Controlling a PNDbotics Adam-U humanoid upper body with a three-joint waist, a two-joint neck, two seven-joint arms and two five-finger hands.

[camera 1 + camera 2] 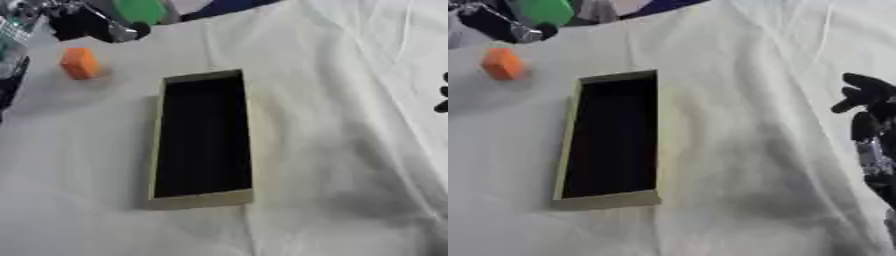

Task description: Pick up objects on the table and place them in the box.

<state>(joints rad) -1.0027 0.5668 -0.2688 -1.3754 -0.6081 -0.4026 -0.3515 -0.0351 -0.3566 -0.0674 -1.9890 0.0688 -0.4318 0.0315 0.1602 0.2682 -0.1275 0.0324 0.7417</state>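
Right hand point(866, 100) hovering at right edge, fingers relaxed, holding nothing, partly cut off. Box point(202, 139) lying mid-desk, dark interior showing nothing inside. White-covered desk point(350, 150) offering open room around box. Orange block point(79, 63) sitting far left. Beyond, left hand point(87, 25) showing dark, finger state unreadable.

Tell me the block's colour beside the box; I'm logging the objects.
Orange. The block shows best in the left eye view, beyond the box's left side.
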